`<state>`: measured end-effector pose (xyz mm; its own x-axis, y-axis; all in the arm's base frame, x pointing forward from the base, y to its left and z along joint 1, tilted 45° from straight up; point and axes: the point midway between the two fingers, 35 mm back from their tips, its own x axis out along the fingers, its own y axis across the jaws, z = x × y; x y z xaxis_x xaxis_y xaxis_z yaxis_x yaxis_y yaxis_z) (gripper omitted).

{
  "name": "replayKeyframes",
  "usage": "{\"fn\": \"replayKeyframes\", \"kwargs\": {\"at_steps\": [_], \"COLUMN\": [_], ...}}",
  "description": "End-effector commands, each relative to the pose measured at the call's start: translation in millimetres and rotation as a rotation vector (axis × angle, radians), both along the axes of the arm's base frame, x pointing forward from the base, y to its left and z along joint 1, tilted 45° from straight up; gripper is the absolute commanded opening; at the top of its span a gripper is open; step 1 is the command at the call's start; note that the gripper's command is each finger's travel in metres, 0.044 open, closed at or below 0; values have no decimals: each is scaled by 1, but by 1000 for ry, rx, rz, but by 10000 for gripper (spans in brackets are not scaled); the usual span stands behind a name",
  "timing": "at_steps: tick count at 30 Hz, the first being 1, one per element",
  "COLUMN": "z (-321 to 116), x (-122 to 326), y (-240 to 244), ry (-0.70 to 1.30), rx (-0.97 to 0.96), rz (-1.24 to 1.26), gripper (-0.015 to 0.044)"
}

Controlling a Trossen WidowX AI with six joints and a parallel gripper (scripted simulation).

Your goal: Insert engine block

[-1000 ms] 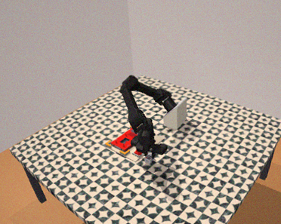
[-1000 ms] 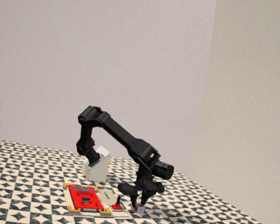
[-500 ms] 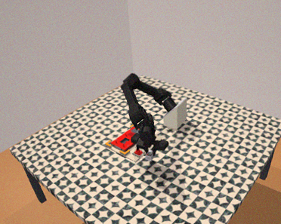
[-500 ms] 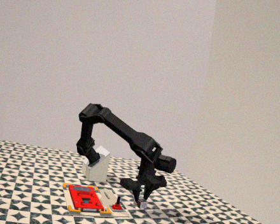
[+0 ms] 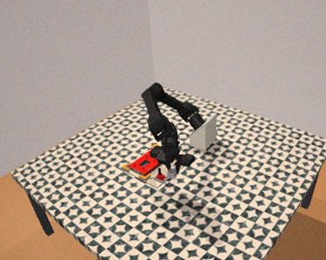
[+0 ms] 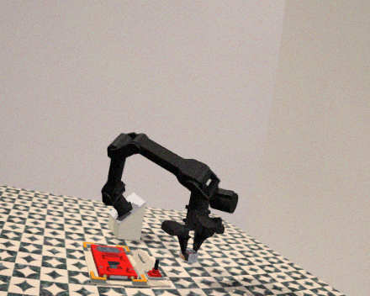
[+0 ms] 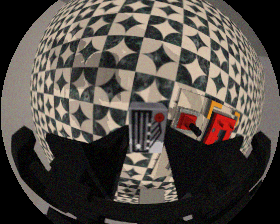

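Observation:
The engine block [image 5: 172,170] [image 6: 192,256] [image 7: 146,125] is a small grey block with dark slots and a red dot on the face seen in the wrist view. My gripper [image 5: 172,167] [image 6: 190,253] [image 7: 146,130] is shut on it, with a finger on each side, and holds it above the table, off to the side of the car. The red car body [image 5: 138,168] [image 6: 103,265] [image 7: 214,136] lies flat in its holder. Its opening shows as a dark gap near the middle in the top and exterior views. The rib inside cannot be made out.
A pale base plate [image 6: 164,283] with orange corner brackets [image 6: 97,276] [image 5: 143,177] carries the car. A red piece with a black upright post [image 5: 160,177] [image 6: 155,273] [image 7: 186,121] stands on it, between car and gripper. A pale slanted box [image 5: 204,135] [image 6: 128,229] stands at the arm's base.

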<state>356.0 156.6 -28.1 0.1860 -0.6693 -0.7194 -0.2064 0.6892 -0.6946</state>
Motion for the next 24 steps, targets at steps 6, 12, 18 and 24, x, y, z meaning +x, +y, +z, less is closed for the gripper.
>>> {"fn": "replayKeyframes", "kwargs": {"at_steps": [6,12,18,24], "z": [22,37,43,53], "x": [-6,-12,-12,-6], "y": [20,30,29,12], "ry": [-7,-9,-11,-16], "rx": [0,-7,-7,2], "rz": [-11,-18,-21,-28], "gripper": [0,0,0,0]}}
